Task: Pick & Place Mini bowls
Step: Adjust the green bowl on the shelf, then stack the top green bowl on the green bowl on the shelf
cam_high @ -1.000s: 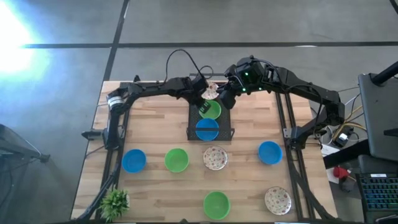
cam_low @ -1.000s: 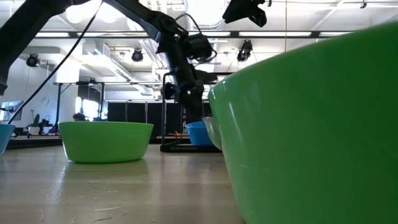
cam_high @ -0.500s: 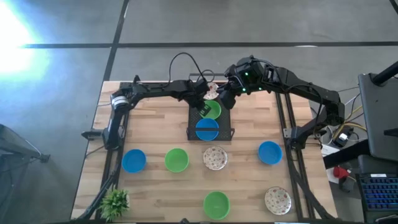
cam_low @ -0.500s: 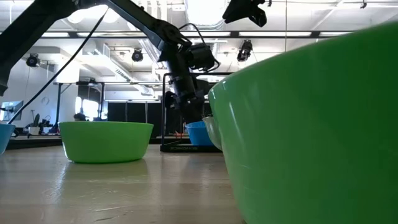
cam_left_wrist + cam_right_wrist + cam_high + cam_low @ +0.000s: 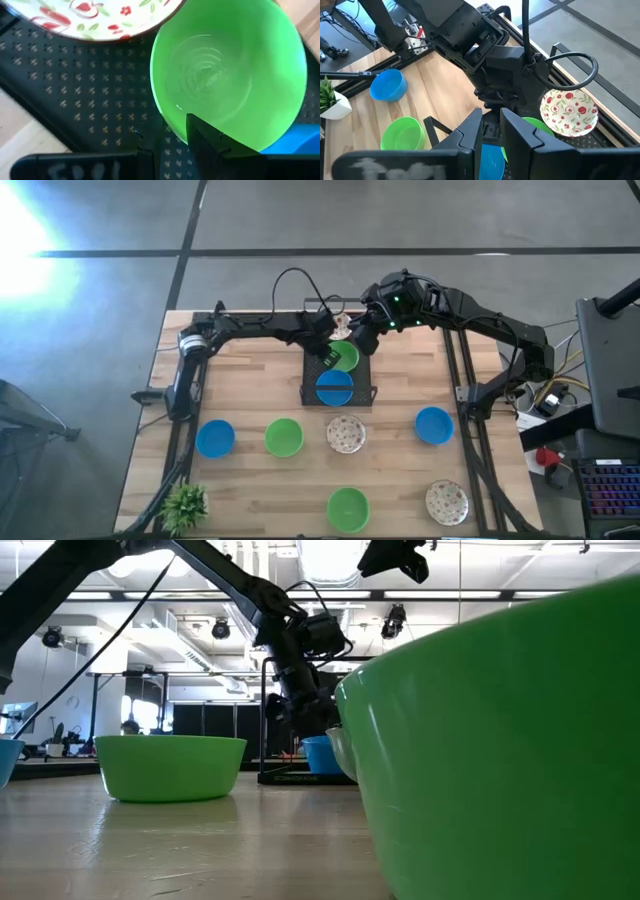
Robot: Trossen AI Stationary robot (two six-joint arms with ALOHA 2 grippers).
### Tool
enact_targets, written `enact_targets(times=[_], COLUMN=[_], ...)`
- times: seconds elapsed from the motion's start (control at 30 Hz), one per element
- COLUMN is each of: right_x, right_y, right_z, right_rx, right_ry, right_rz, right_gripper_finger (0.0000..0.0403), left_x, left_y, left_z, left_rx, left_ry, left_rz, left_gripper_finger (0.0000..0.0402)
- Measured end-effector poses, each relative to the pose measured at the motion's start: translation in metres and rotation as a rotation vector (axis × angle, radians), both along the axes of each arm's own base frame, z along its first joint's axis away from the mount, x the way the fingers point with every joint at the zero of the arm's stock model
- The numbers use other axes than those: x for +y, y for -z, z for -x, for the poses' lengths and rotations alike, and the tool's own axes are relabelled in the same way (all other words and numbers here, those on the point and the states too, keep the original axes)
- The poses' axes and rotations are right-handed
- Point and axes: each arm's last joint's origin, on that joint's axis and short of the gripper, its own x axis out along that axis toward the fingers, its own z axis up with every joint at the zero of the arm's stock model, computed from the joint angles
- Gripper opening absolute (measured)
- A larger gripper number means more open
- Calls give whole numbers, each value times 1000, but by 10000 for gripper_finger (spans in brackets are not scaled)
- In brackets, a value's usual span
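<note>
black perforated tray (image 5: 362, 396): table's far middle | potted plant (image 5: 185, 505): near-left corner | wooden table (image 5: 260, 485)

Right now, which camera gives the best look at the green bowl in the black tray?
The left wrist view: the green bowl is large in the picture, with the left gripper's finger inside its rim. The high view shows it small; the right wrist view only a sliver; in the low view it's hidden.

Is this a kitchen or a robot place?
Probably a robot lab or workshop, not a kitchen: a wooden table with bowls set out for two robot arms, a keyboard beside it, and ceiling lights.
</note>
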Motion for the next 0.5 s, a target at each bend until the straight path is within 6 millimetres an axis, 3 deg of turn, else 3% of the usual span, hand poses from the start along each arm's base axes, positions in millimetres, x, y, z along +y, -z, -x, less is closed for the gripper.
enact_targets(times=[0.37, 0.5], right_x=[0, 0], right_y=[0, 0], right_z=[0, 0], right_rx=[0, 0], right_ry=[0, -1], right_rz=[0, 1], right_gripper_finger=[63, 63], left_x=[0, -1], left_y=[-3, -13], left_z=[-5, -2], left_rx=[-55, -57], left_ry=[27, 64], left_rz=[-26, -52], left_gripper_finger=[80, 80])
